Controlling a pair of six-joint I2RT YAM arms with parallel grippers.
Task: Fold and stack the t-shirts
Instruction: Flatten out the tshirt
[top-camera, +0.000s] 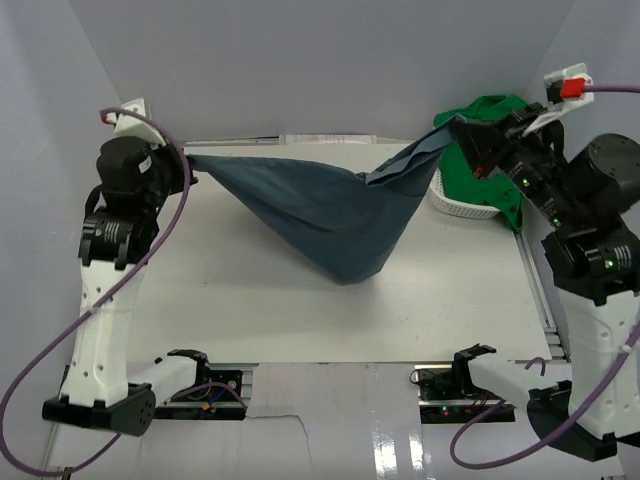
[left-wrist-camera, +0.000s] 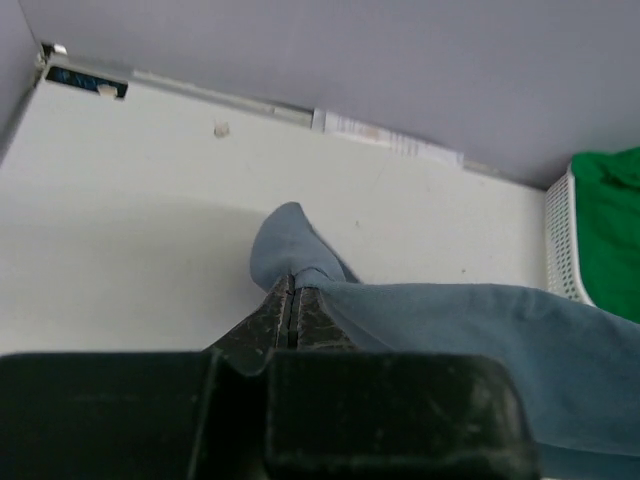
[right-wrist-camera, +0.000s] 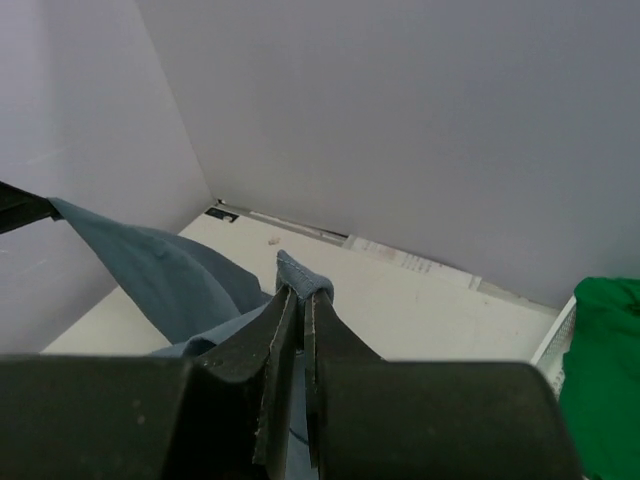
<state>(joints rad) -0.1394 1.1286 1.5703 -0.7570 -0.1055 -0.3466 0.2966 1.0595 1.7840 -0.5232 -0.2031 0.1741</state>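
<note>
You have the dark slate-blue cloth t-shirt (top-camera: 320, 210) strung up between both arms, above the white table (top-camera: 250, 300).

In the top view, the left gripper (top-camera: 188, 165) sits at about 9 o'clock of the shirt. Its jaws are clamped nearly together on one bunched edge. From the left wrist camera you see those jaws (left-wrist-camera: 293, 292) pinching a fold of blue cloth. A small tuft pokes out toward 12 o'clock, and the rest of the shirt (left-wrist-camera: 480, 330) runs off toward 4 o'clock.

The right gripper (top-camera: 462, 125) is at about 2 o'clock of the shirt and holds the opposite edge higher up. In the right wrist view its jaws (right-wrist-camera: 298, 295) are pressed narrow on a rolled bit of hem. The shirt (right-wrist-camera: 170, 270) stretches away from there toward 9 o'clock.

Between the two grips the cloth sags into a pouch. Its lowest point reaches toward 6 o'clock, near the table's middle. You cannot tell from these views whether that tip touches the surface.

The bright green cloth t-shirt (top-camera: 478, 172) lies heaped in the white lattice plastic basket (top-camera: 460, 205) at the table's 2 o'clock corner, just beside the right gripper. Part of it spills over the rim.
</note>
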